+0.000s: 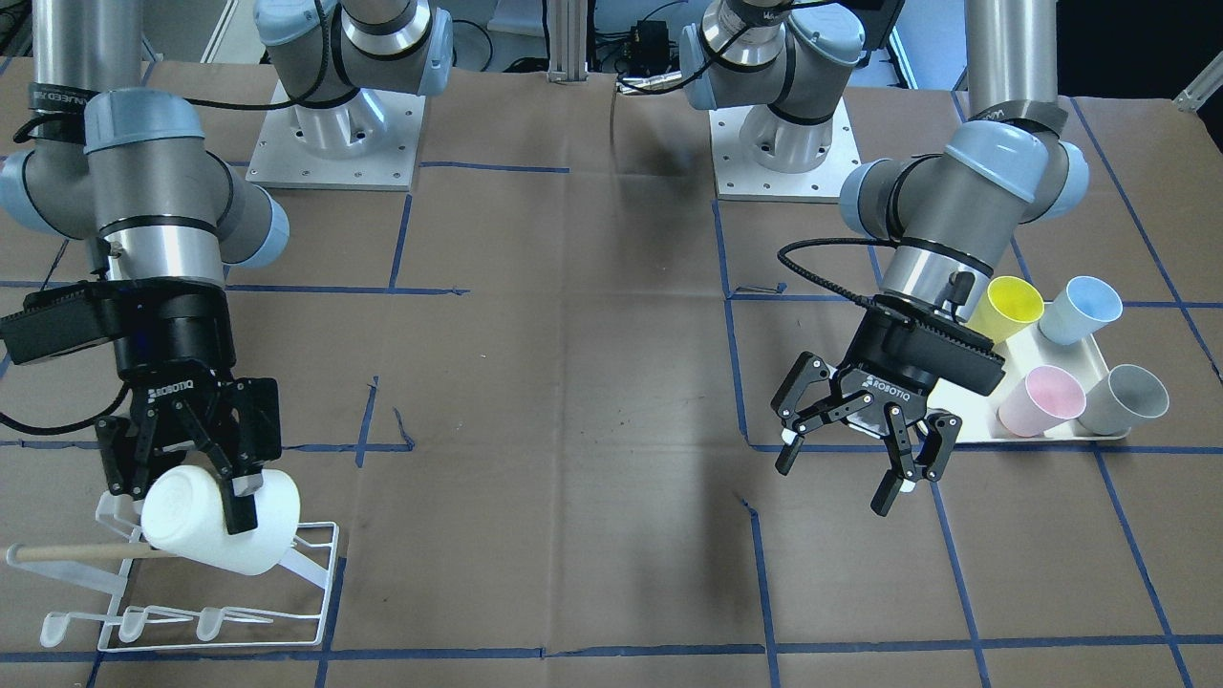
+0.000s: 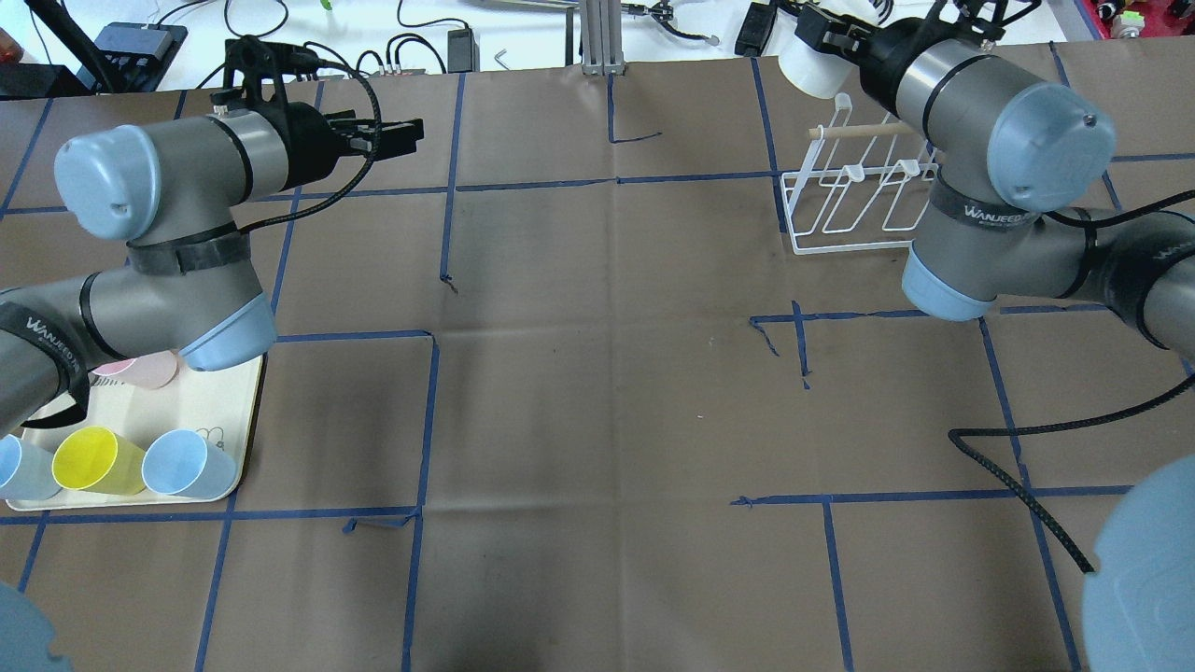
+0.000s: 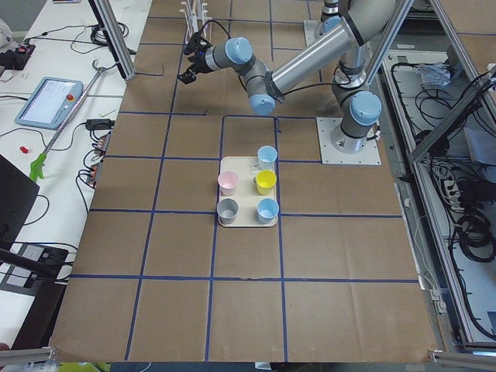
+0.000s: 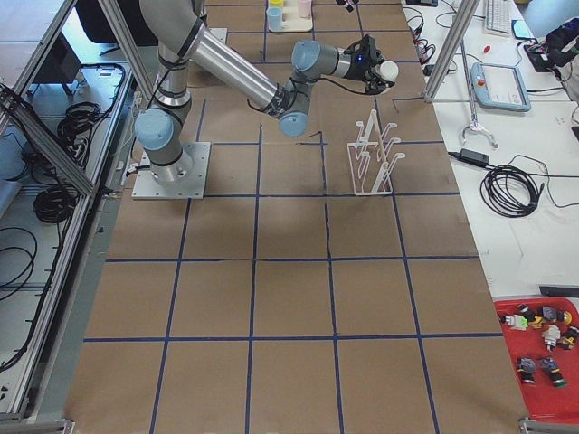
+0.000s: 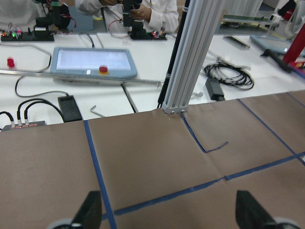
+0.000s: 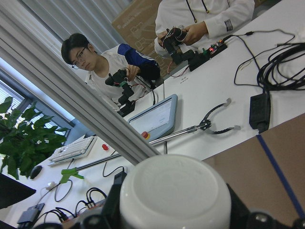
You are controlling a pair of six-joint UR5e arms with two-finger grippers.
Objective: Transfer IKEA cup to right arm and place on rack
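Closest to my base, on my left, the cream tray [image 3: 246, 203] lies on the brown-papered table [image 1: 592, 382]. Five cups stand in it, mouths up. The near row is a pale blue cup [image 3: 266, 153], a yellow cup [image 3: 266, 180] and a second blue cup [image 3: 267, 209]. A pink cup [image 3: 228, 182] and a grey cup [image 3: 227, 208] stand behind them.

Just past the tray's far corner my left claw [image 1: 841, 478] hangs above the bare paper, jaws spread wide and holding nothing. From that wrist, my fingertips [image 5: 90, 210] show only at the bottom corners, with paper and blue tape lines between them.

Farther out, on my right, my right arm [image 2: 990, 121] reaches toward the table's far edge. There my right claw [image 1: 182, 492] is clamped on the white cup [image 1: 215, 524], a finger on either side of its wall. The cup lies tipped on its side, closed end toward my right and mouth toward the middle of the table. It is high beside the white wire rack [image 1: 320, 573], not yet over the wooden dowel [image 1: 76, 552]. It touches neither the dowel nor a prong.

Beyond the edge stands a white table with a grey pendant [image 5: 93, 61] and black cables. People [image 6: 205, 19] in white sleeves sit there, handling small devices.
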